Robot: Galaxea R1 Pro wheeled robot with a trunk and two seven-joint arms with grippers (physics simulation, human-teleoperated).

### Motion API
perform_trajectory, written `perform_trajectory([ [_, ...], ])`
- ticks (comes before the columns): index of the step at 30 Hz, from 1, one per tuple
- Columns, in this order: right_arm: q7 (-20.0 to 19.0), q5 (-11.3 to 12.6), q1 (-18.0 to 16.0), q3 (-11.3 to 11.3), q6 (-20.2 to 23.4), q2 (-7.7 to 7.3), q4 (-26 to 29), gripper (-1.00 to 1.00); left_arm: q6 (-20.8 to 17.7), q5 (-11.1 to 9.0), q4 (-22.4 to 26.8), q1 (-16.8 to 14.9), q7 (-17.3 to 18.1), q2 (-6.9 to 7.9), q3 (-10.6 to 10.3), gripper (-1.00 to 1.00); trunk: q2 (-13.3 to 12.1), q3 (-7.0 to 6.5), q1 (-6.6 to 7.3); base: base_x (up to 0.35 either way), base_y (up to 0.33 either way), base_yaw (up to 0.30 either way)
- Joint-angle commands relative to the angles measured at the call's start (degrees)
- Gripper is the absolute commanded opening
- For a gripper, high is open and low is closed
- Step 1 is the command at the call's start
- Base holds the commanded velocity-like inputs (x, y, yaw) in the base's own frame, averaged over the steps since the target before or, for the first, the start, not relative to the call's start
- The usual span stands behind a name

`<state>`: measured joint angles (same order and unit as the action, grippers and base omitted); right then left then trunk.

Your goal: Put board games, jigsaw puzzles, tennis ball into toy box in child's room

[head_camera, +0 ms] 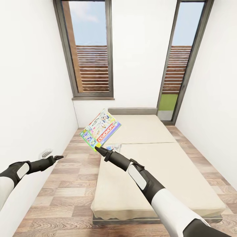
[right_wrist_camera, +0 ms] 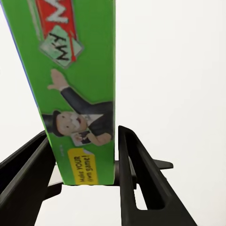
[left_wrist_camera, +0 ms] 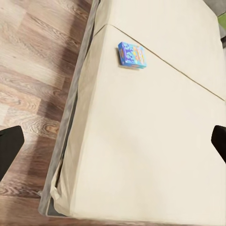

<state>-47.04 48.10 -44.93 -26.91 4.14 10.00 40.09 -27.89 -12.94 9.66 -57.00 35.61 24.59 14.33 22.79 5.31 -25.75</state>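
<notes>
R claw (head_camera: 98,149) grips Monopoly box (head_camera: 100,129) (above bed (head_camera: 158,174)); L claw (head_camera: 59,157) wide

A flat rectangular Monopoly board game box with a green edge and red logo (head_camera: 100,130) is held up tilted above the left part of the wide cream-beige bed (head_camera: 158,184), its lower edge pinched in the right tool (head_camera: 98,150). A small light blue cartoon-printed game box (left_wrist_camera: 132,54) lies flat on the mattress beside its seam, near the bed's edge.
</notes>
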Motion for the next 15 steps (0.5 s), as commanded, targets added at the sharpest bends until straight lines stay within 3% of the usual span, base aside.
perform_trajectory([
  [1, -0.2, 0.6, -0.1, -0.1, 0.4, 0.0, -0.1, -1.0, -0.5, -0.5, 0.0, 0.0, -0.1, 0.02, 0.0, 1.0, 0.1, 0.13, -0.04, 0.0, 0.0, 0.0],
  [15, -0.1, 0.6, -0.1, -0.1, 0.4, 0.0, -0.2, -1.0, -0.5, -0.3, 0.0, 0.0, -0.2, 0.02, -0.1, 1.0, 0.1, 0.13, -0.04, 0.0, -0.016, 0.0],
])
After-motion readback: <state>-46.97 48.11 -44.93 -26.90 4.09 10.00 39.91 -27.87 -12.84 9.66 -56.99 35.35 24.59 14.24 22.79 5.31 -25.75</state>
